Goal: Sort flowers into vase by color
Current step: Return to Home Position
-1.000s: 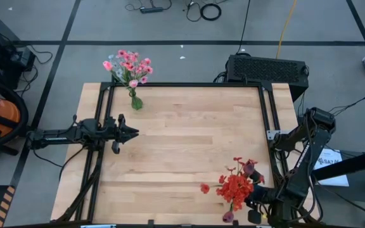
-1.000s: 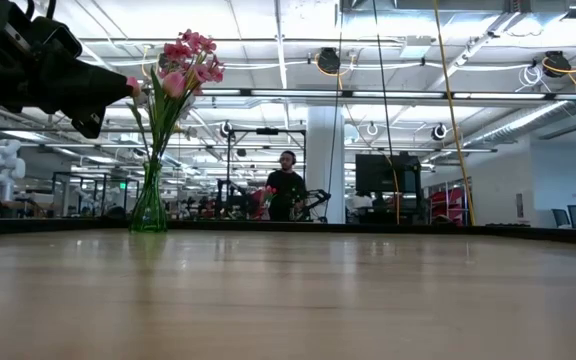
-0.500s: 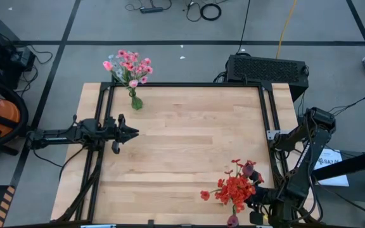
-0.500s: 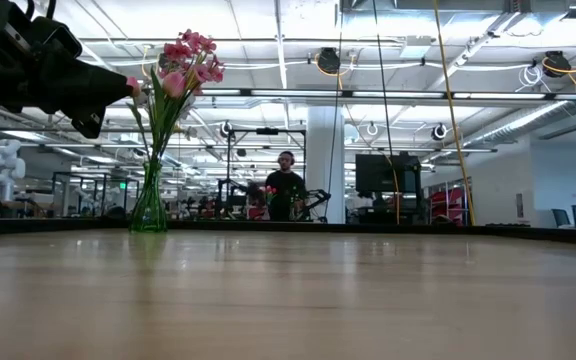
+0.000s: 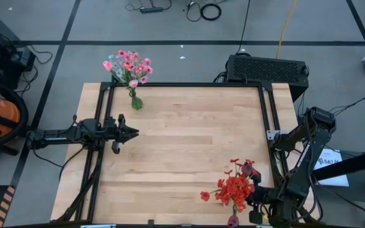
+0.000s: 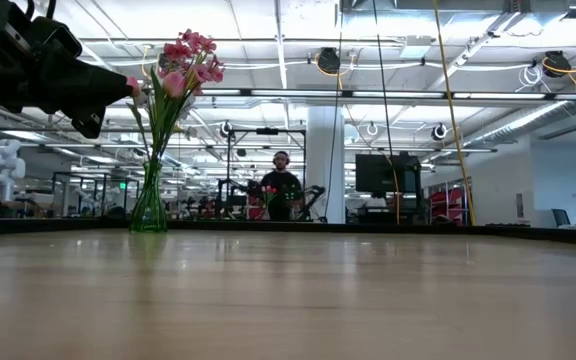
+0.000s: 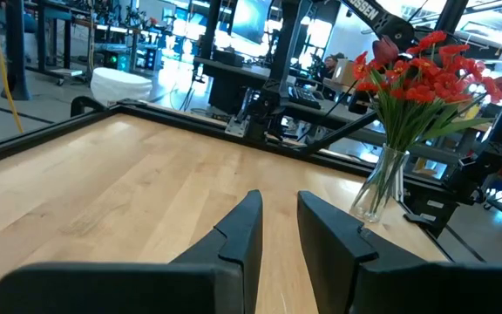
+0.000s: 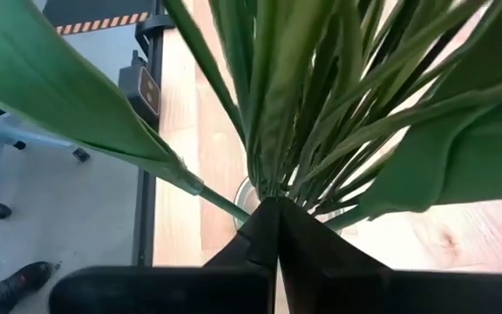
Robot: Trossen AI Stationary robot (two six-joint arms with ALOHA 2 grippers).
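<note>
Red flowers stand in a clear glass vase near the table's near right corner, with a dark red bud and a pink bud among them. Pink flowers fill a green glass vase at the far left corner. My right gripper is shut among the red bunch's green stems, just above the vase mouth. My left gripper hovers over the table's left side, its fingers a narrow gap apart, holding nothing. My right gripper has its shut fingertips at the point where the green stems gather above the vase mouth. It comes at them slanting down from the table's right side. Which stem lies between the tips is hidden by the bunch. The vase stands upright on the table.
A black frame runs along the table's left and right sides and its far edge. The wooden top between the two vases is bare. A person stands far off in the room beyond.
The red bunch has swayed a little toward the table's near edge. The pink bud on its near side and the lone red bloom on its left have both shifted nearer. The left arm has kept still.
</note>
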